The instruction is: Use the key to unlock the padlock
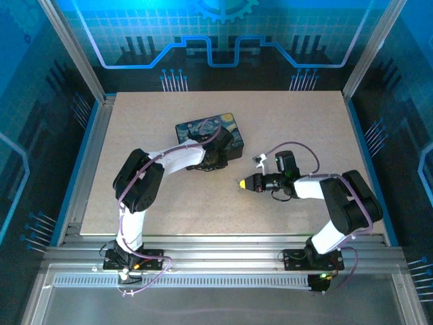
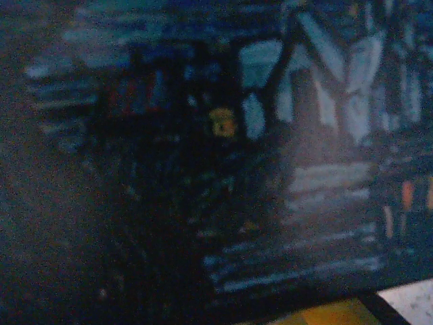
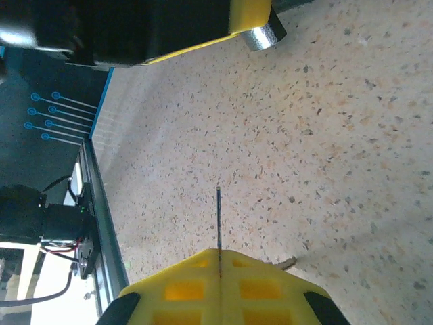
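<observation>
A dark box with a swirly blue-and-yellow painted lid sat near the middle of the speckled table — turned a bit crooked. Blue walls with line patterns stood around the table (silver metal rails ran along its near edge).

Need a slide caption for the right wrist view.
Right gripper shut on the thin dark key, its blade pointing out edge-on above the speckled table.
</observation>
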`<state>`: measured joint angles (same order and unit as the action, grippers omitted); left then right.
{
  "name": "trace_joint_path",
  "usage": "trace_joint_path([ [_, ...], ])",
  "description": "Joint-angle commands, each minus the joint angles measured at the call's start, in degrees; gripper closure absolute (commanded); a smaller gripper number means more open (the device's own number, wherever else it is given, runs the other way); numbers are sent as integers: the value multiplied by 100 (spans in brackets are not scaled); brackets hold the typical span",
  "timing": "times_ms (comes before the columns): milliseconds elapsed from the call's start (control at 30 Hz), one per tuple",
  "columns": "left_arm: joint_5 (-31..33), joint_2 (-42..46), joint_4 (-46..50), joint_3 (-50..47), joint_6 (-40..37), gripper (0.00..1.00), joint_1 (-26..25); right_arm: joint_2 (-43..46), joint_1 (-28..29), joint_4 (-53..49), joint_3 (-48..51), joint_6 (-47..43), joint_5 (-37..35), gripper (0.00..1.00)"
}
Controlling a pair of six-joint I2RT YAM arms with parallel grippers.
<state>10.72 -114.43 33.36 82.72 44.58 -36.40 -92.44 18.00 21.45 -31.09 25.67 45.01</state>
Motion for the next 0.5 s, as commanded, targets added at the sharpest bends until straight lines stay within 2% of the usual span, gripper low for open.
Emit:
trace_joint_path([
  [0, -895, 323, 402, 148, -229, 92, 115, -460, 285, 532, -395, 52, -59, 100],
  [233, -1480, 417, 318, -119, -137, 93, 348, -1323, 454, 847, -902, 138, -66, 100],
  [467, -1902, 440, 195, -287, -27, 94, 537, -1704, 650, 1171, -1068, 238, -155, 100],
])
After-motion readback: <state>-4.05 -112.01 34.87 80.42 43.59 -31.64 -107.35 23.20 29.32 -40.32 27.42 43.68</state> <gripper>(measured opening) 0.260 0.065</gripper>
